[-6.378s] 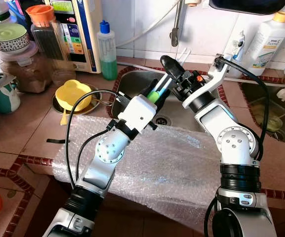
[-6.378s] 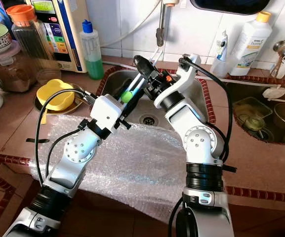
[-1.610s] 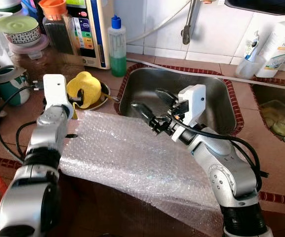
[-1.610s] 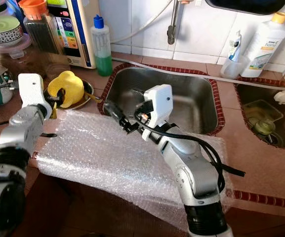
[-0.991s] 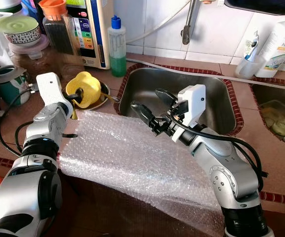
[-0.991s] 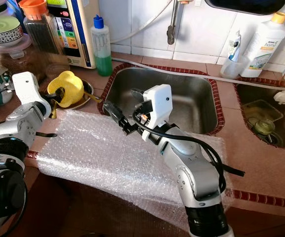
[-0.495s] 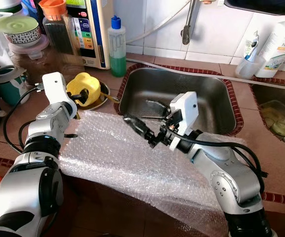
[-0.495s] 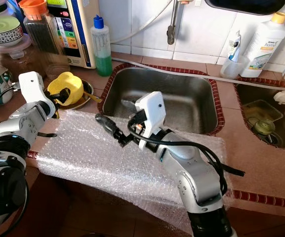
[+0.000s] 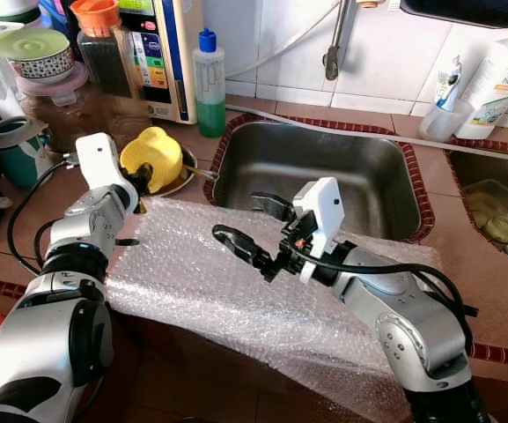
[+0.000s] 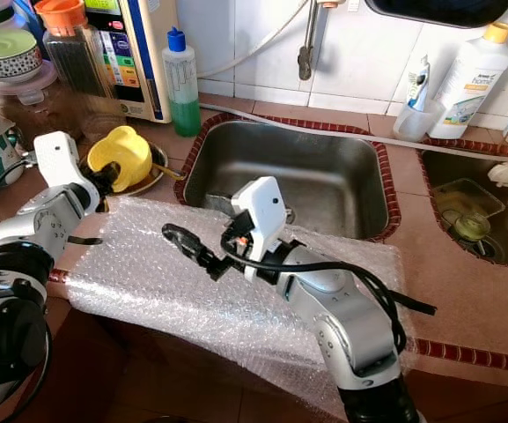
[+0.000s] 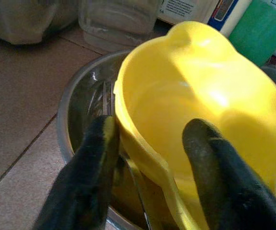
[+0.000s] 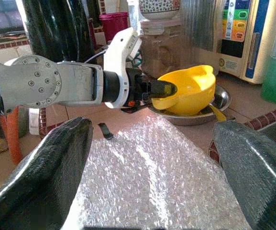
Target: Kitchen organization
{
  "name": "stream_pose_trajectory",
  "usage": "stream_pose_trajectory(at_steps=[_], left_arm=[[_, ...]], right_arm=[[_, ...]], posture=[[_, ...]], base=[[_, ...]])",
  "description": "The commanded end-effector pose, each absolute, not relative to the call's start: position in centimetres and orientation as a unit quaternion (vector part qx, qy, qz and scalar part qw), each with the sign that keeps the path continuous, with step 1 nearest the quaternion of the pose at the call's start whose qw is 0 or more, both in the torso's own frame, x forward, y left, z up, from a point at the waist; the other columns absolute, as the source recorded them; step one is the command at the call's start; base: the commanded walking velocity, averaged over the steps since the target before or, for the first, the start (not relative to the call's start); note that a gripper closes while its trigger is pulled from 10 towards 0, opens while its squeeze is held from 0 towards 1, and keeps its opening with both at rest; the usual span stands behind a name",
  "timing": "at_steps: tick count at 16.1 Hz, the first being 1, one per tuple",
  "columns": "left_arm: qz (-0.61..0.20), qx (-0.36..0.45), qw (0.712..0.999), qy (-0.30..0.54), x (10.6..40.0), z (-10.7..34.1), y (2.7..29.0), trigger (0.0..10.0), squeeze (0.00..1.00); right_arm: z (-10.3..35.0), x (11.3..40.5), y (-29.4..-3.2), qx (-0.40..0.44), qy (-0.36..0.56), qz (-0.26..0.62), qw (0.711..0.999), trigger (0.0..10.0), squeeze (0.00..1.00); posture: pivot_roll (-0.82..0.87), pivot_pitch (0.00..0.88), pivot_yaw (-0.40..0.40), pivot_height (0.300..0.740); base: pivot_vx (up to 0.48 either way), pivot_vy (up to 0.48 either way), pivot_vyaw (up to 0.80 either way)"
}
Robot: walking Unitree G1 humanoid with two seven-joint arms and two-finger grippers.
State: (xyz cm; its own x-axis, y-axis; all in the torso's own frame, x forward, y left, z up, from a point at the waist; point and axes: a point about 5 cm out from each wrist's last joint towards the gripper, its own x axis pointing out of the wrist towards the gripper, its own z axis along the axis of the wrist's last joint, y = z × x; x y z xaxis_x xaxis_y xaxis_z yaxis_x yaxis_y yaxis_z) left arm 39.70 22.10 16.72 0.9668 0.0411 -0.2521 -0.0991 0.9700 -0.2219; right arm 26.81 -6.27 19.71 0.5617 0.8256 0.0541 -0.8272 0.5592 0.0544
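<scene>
L gripper (image 11: pixel 149 158) is at the yellow plastic bowl (image 9: pixel 154 154), which sits tilted in a round steel dish (image 10: pixel 152 172) on the tiled worktop (image 9: pixel 11 233), just beside the stainless sink (image 9: pixel 324 167). Its fingers (image 11: pixel 97 158) straddle the bowl's rim, one outside and one inside the cavity, open w/ the wall between them; not gripping the rim.

R gripper (image 9: pixel 249 225) hovers over the sheet of clear bubble wrap (image 9: pixel 227 282) spread across the worktop's front edge, near the sink's near rim. Its fingers are spread wide apart, nothing in them.

Progress, as a guess: early-to-mid. Bowl is not gripped or lifted clear, its lower part is still in the dish. The wrap is laid out flat w/ nothing on it, so it prob. serves as the landing spot or wrapping for the bowl. Left to do: lift the bowl out of the dish, bring it over to the wrap, set it down, let go. R arm seems staged to receive or steady it.

Back of worktop is crowded: green soap bottle (image 9: pixel 208 84), orange-lid jar (image 9: pixel 99 48), white detergent bottle (image 9: pixel 500 75); all untouched.
</scene>
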Motion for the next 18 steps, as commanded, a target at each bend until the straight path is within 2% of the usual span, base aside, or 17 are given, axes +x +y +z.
stream_pose_trajectory(at_steps=[1,12,13,14,18], left_arm=[[0.044,-0.116,0.984,0.13,39.5,16.2,22.3,0.0,0.0],[0.075,-0.108,0.985,0.11,39.2,16.0,23.3,0.0,0.0],[0.083,-0.104,0.986,0.098,39.2,16.2,23.5,0.0,0.0],[0.111,-0.111,0.986,0.05,39.2,17.3,24.2,0.0,0.0],[0.106,-0.105,0.988,0.032,39.2,17.6,24.2,0.0,0.0]], right_arm=[[20.0,26.5,-6.1,0.03,-0.016,0.476,0.879,10.0,0.0],[19.8,26.7,-6.2,0.018,-0.014,0.474,0.88,10.0,0.0],[19.8,26.8,-6.2,0.017,-0.013,0.474,0.88,10.0,0.0],[19.8,26.8,-6.2,0.016,-0.014,0.473,0.881,10.0,0.0],[19.7,26.8,-6.2,0.016,-0.013,0.471,0.882,10.0,0.0]], posture=[[0.0,0.072,0.002,0.74],[0.0,0.061,-0.009,0.74],[0.0,0.06,-0.01,0.74],[-0.01,0.061,-0.01,0.74],[-0.01,0.063,-0.011,0.74]], base=[[0.0,0.0,0.0],[0.0,0.0,0.0],[0.0,0.0,0.0],[0.0,0.0,0.0],[0.0,0.0,0.0]])
